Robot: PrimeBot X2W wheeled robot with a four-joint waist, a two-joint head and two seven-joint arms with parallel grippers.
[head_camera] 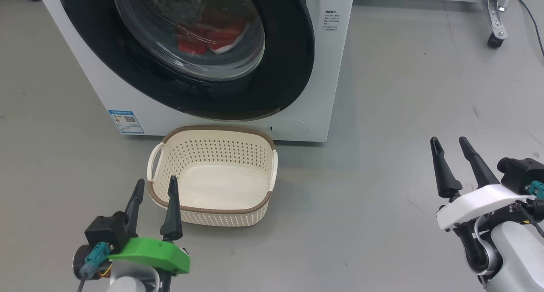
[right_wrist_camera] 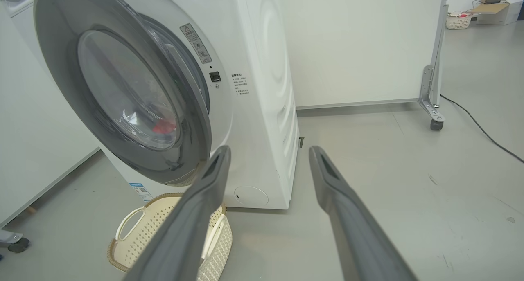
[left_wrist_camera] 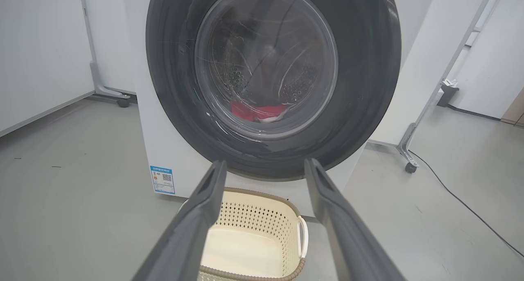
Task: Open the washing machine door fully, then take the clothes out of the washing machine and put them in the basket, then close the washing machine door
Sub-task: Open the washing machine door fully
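White washing machine (head_camera: 331, 79), a front-loader, stood on the grey floor (head_camera: 382, 177). Its washing machine door (head_camera: 293, 58), glossy black rim with a bulging glass centre, sat over the mouth. In the head view it looked near shut. In the right wrist view its free edge stood slightly off the front panel, so it was ajar, not wide. On the panel in that gap, a latch socket (right_wrist_camera: 215, 76) and a warning sticker (right_wrist_camera: 195, 43) were exposed. Bright red clothes (head_camera: 204, 39) with a bit of white lay low inside the drum, seen through the glass. Stuck at the machine's lower left corner was a blue label (head_camera: 126, 121). Cream basket (head_camera: 221, 219) with a brown rim sat upright and empty on the floor, just in front of the machine and under the door. Low at the basket's near left side was the left gripper (head_camera: 156, 180), on a green bracket (head_camera: 153, 253). Its fingers (head_camera: 172, 211) were spread apart and held nothing. Could not tell whether a tip touched the rim. Well off to the right of machine and basket, over bare floor, was the right gripper (head_camera: 448, 140), its fingers also apart with nothing between them. Far right at the back were a castor (head_camera: 495, 40) and a black cable (head_camera: 531, 20).
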